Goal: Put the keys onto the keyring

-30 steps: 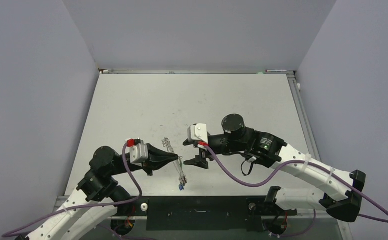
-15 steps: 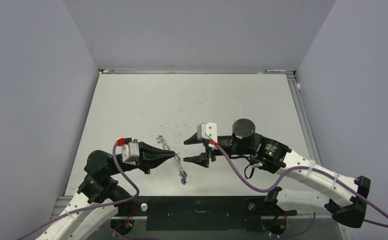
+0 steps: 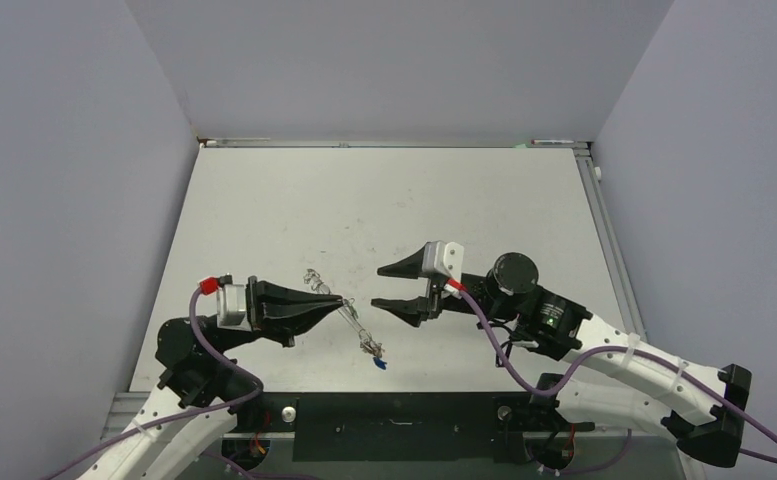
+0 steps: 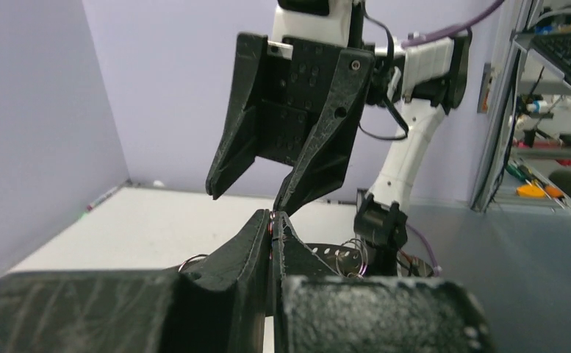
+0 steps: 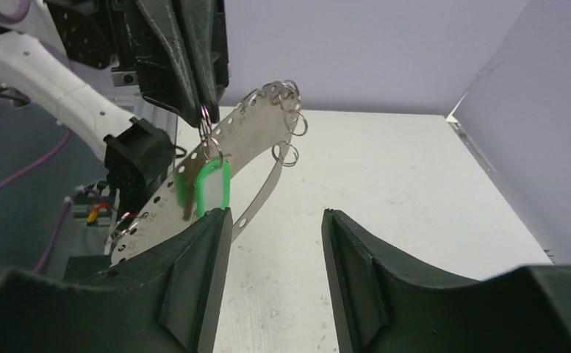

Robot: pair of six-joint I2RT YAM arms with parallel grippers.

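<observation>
Lilac walls close round a pale grey table, and the work goes on high over its nearer half. The left claw is clamped tight on a small wire ring at the top of the keyring, a bent silver strip full of holes with little rings along its edge. The keyring hangs free from that pinch and slants down toward the near edge of the table.

The green key dangles just in front of the keyring, below the pinched ring. I cannot tell whether it is already threaded through the strip. The blue key sits at the keyring's lowest end. No red key can be made out.

The right claw stands just to the right of the keyring with its jaws wide apart and nothing between them.

The step in hand looks like taking hold of the green key. In the right wrist view it sits over one finger, not in the gap, so the right claw should probably shift sideways first. It should likely close on the flat plastic faces, slowly, since the keyring can swing. The left pinch needs to hold firm throughout.
</observation>
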